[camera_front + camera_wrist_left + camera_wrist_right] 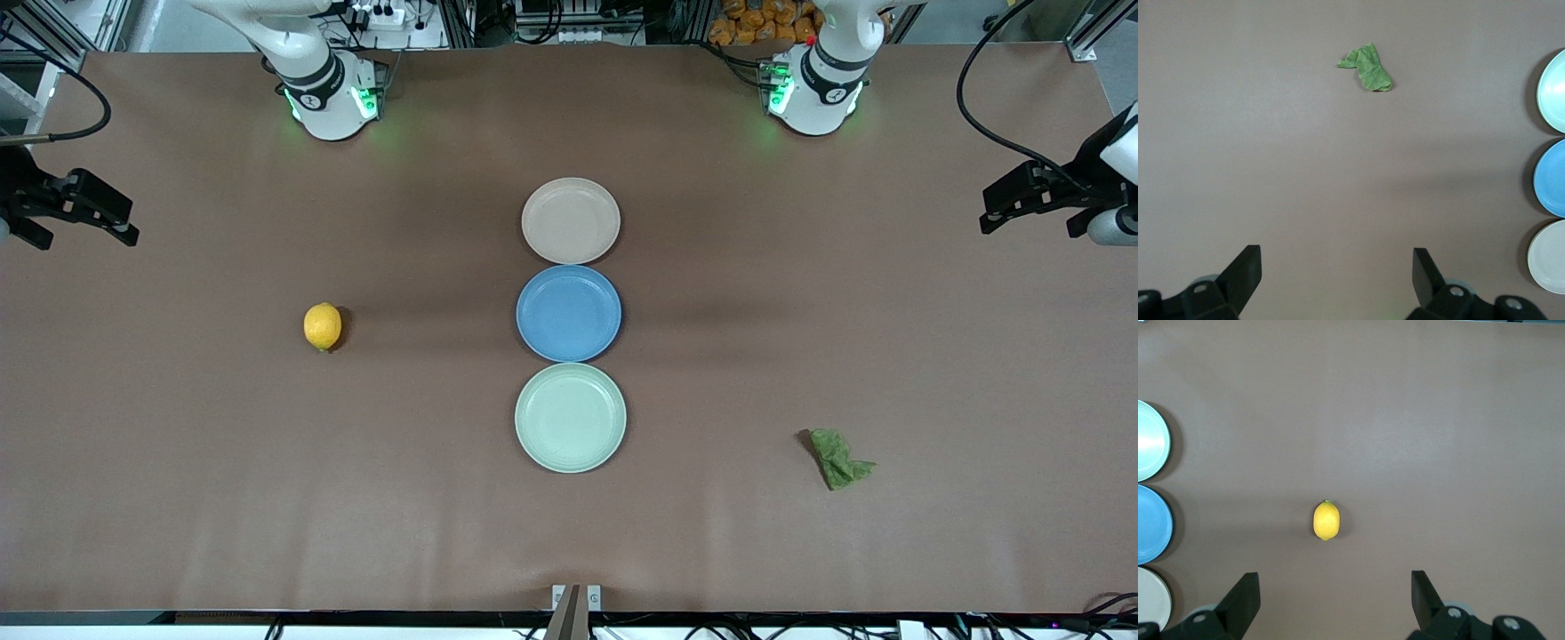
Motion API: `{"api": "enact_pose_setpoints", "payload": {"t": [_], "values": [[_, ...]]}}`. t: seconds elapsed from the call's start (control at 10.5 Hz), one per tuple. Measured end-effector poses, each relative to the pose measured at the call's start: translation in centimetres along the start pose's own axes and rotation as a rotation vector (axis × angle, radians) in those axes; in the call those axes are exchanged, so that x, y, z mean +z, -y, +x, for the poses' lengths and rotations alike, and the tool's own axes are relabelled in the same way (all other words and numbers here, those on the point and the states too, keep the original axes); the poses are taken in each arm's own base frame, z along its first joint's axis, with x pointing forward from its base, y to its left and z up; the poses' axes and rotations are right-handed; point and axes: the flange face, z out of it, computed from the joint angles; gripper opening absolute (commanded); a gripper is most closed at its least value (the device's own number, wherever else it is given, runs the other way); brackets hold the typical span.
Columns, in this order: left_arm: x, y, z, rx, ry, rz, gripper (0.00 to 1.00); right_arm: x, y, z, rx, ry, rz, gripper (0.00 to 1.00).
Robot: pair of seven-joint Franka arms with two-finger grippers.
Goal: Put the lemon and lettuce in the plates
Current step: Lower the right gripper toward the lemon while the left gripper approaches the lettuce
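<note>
The yellow lemon [322, 326] lies on the table toward the right arm's end; it also shows in the right wrist view [1326, 520]. The green lettuce [839, 458] lies toward the left arm's end, nearer the front camera, and shows in the left wrist view [1368, 68]. The beige-pink plate [571, 220] and the mint green plate [570, 417] are both empty at mid-table. My right gripper [133, 224] is open and empty over the table's right-arm end [1335, 587]. My left gripper [985, 213] is open and empty over the left-arm end [1337, 263].
An empty blue plate [569, 313] sits between the two task plates, touching both, in a row running away from the front camera. The arm bases stand along the table's edge farthest from the front camera. Bare brown table lies between each item and the plates.
</note>
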Motion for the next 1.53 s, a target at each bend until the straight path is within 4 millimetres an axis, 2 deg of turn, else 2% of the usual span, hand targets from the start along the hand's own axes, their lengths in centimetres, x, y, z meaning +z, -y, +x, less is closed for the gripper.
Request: {"api": "enact_pose_setpoints", "payload": {"t": [0.29, 0.38, 0.48, 0.67, 0.86, 1.15, 1.34, 1.53], "values": [[0.2, -0.2, 0.1, 0.003, 0.005, -0.001, 1.0, 0.0, 0.0, 0.0, 0.0, 0.001, 0.001, 1.0], [1.2, -0.2, 0.5, 0.006, 0.023, -0.004, 1.0, 0.1, 0.0, 0.0, 0.0, 0.002, 0.001, 1.0], [3.1, -0.3, 1.7, 0.009, 0.04, -0.01, 1.0, 0.2, 0.0, 0.0, 0.0, 0.004, 0.001, 1.0], [8.4, -0.1, 5.0, 0.013, 0.057, -0.028, 1.0, 0.3, 0.0, 0.1, 0.0, 0.006, 0.002, 1.0], [14.5, -0.1, 8.0, 0.015, 0.087, -0.048, 1.0, 0.4, 0.0, 0.1, 0.0, 0.008, 0.002, 1.0], [21.8, -2.1, 11.2, 0.026, 0.082, -0.058, 1.0, 1.4, 0.4, 0.3, -0.007, 0.027, 0.008, 1.0], [27.0, -3.8, 13.0, 0.05, 0.062, -0.036, 1.0, 4.4, 1.4, 1.2, -0.023, 0.069, 0.014, 1.0], [31.5, -4.4, 14.5, 0.063, 0.02, -0.028, 1.0, 9.4, 1.8, 2.7, -0.029, 0.141, 0.02, 1.0]]}}
